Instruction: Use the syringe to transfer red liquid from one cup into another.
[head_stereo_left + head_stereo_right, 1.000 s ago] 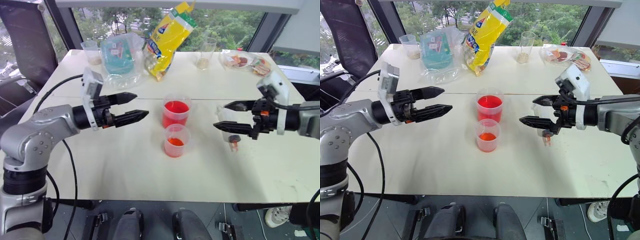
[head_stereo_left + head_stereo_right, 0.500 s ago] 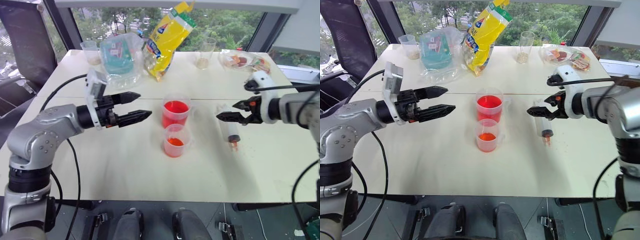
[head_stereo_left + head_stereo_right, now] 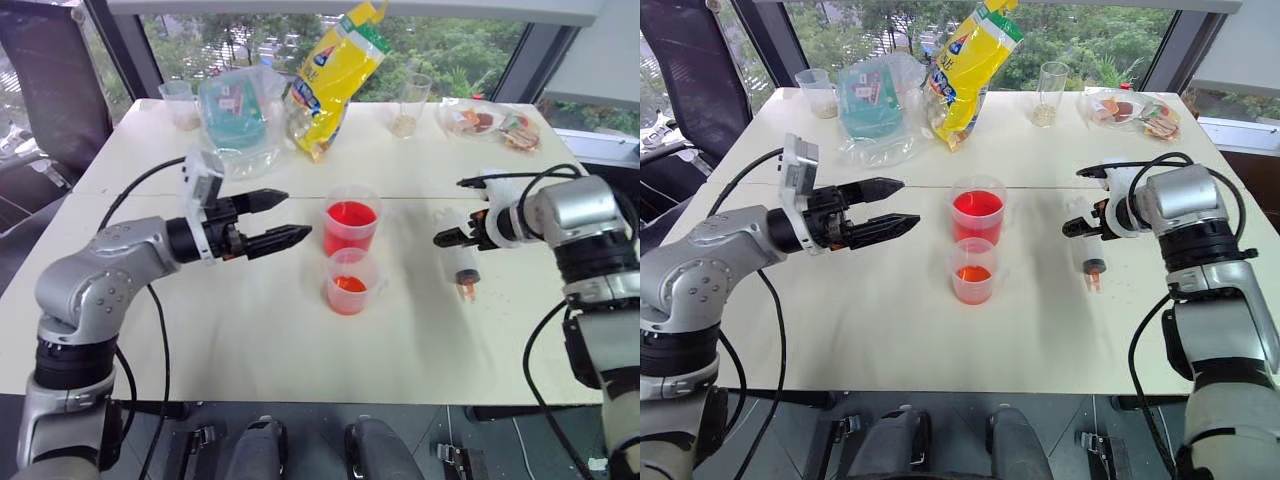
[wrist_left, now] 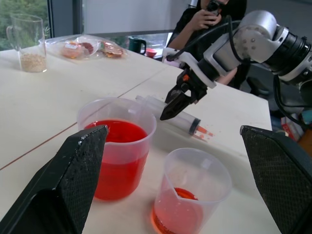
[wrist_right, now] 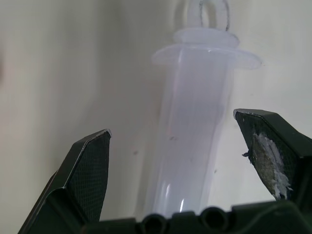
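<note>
Step in hand, as I read it: grab the syringe [image 3: 458,252]. It lies flat on the desk [image 3: 250,330] toward the right edge, orange tip pointing to the near edge, well right of the two cups. Right end effector [image 3: 447,238] sits low over the barrel w/ fingers spread, barrel between them, not yet pinched. To do it well: stay centred on the barrel, come down till both pads flank it mid-length, below the flange, then squeeze gently; round plastic may roll or squirt out.

Left end effector [image 3: 283,218] hovers spread, left of the larger cup [image 3: 352,222] of red liquid [image 3: 351,214]; smaller cup [image 3: 348,281] just nearer the front edge.

Vs. 1 s back: right arm has swung out and tipped down onto the syringe; left about unchanged.
</note>
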`<state>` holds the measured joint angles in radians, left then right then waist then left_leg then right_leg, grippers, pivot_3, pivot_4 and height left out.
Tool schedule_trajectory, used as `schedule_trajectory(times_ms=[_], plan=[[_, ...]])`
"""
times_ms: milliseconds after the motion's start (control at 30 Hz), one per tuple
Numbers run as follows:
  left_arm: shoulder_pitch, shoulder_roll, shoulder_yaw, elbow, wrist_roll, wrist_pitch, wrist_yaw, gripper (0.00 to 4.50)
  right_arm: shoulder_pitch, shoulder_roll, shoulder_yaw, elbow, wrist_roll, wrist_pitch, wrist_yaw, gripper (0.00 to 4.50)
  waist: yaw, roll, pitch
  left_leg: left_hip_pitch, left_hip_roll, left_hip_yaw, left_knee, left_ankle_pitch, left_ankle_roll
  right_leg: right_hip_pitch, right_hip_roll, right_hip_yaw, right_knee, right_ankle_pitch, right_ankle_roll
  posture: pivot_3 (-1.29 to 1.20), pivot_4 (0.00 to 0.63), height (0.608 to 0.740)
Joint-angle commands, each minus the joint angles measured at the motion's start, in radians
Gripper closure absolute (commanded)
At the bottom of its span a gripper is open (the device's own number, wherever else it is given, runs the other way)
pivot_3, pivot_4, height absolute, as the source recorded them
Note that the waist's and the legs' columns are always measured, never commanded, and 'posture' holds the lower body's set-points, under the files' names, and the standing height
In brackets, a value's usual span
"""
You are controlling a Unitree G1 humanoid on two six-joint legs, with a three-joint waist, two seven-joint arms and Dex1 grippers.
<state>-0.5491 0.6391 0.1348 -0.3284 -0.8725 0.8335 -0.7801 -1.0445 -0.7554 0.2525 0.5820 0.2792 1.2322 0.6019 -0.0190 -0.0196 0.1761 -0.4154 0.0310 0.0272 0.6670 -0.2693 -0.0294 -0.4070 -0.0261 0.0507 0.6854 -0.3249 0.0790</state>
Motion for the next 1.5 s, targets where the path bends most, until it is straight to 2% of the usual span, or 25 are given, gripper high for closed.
schedule_trajectory(times_ms=[33,167,267,400,433,633,767,867,967,1067,1167,1500], plan=[[0.003,-0.005,0.022,-0.044,0.001,-0.03,0.016,0.0,-0.048,0.026,0.01,0.093,-0.063,-0.086,0.025,0.09,0.0,0.0,0.0,0.0,0.0,0.0,0.0,0.0,0.0,0.0,0.0,0.0,0.0,0.0,0.0,0.0,0.15,0.74],[0.01,-0.005,0.024,-0.054,-0.006,-0.029,0.026,0.0,-0.077,0.066,0.011,0.196,-0.114,-0.148,0.044,0.09,-0.002,0.0,0.0,0.0,0.0,0.0,0.0,0.0,0.0,0.0,0.0,0.0,0.0,0.0,0.0,0.0,0.15,0.74],[0.012,-0.003,0.026,-0.058,-0.008,-0.027,0.033,0.0,-0.096,0.089,0.01,0.256,-0.146,-0.185,0.06,0.81,-0.002,0.0,0.0,0.0,0.0,0.0,0.0,0.0,0.0,0.0,0.0,0.0,0.0,0.0,0.0,0.0,0.15,0.74],[0.014,0.001,0.028,-0.063,-0.008,-0.024,0.038,0.0,-0.113,0.108,0.002,0.31,-0.18,-0.216,0.079,2.92,-0.003,0.0,0.0,0.0,0.0,0.0,0.0,0.0,0.0,0.0,0.0,0.0,0.0,0.0,0.0,0.0,0.15,0.74],[0.013,0.003,0.029,-0.062,-0.009,-0.024,0.039,0.0,-0.116,0.111,0.0,0.317,-0.187,-0.218,0.085,3.12,-0.003,0.0,0.0,0.001,0.0,0.0,0.0,0.0,0.0,0.0,0.0,0.0,0.0,0.0,0.0,0.0,0.15,0.74],[-0.015,0.017,0.018,-0.037,0.003,-0.025,0.024,0.0,-0.141,0.105,-0.074,0.257,-0.179,-0.182,0.068,3.14,-0.002,0.0,0.0,0.002,0.0,0.0,0.0,0.0,0.0,0.001,0.0,0.0,0.001,0.0,0.0,0.0,0.15,0.74],[-0.058,0.029,0.012,0.003,0.009,-0.026,0.002,0.0,-0.123,0.115,-0.258,-0.031,-0.077,-0.244,0.037,3.14,-0.002,0.002,0.001,0.0,0.0,0.001,-0.001,0.0,0.0,-0.001,0.0,0.0,0.001,0.0,0.0,0.0,0.15,0.74],[-0.095,0.034,-0.002,0.038,0.025,-0.032,-0.025,0.0,-0.105,0.211,-0.446,-0.264,0.065,-0.296,-0.007,3.14,-0.005,0.002,0.001,0.0,0.001,0.001,-0.002,0.0,0.0,-0.002,0.001,0.0,0.001,0.0,0.0,0.0,0.15,0.74],[-0.129,0.035,-0.019,0.072,0.046,-0.041,-0.053,0.0,-0.078,0.329,-0.538,-0.431,0.156,-0.368,-0.055,3.14,-0.003,0.001,0.001,0.0,0.001,0.0,-0.002,0.0,-0.001,-0.002,0.001,0.0,0.001,0.0,0.0,0.0,0.15,0.74],[-0.16,0.032,-0.03,0.101,0.063,-0.046,-0.074,0.0,-0.033,0.444,-0.565,-0.518,0.198,-0.455,-0.113,3.14,0.002,0.001,0.001,0.0,0.0,0.0,-0.002,0.0,-0.001,-0.001,0.0,0.0,0.001,0.0,0.0,0.0,0.15,0.74],[-0.195,0.031,-0.042,0.129,0.082,-0.052,-0.092,0.0,0.08,0.55,-0.527,-0.572,0.197,-0.596,-0.119,3.14,0.005,0.0,0.0,0.0,0.0,0.0,0.0,0.0,-0.001,0.0,-0.001,-0.001,0.001,0.0,0.0,0.0,0.15,0.74],[-0.296,-0.016,-0.07,0.267,0.155,-0.107,-0.131,0.0,0.337,0.654,-0.4,-0.533,0.124,-0.928,-0.076,3.14,-0.003,0.0,0.0,0.0,0.0,0.0,-0.001,0.001,-0.001,-0.002,0.0,-0.001,0.002,0.0,0.0,0.0,0.15,0.74]])
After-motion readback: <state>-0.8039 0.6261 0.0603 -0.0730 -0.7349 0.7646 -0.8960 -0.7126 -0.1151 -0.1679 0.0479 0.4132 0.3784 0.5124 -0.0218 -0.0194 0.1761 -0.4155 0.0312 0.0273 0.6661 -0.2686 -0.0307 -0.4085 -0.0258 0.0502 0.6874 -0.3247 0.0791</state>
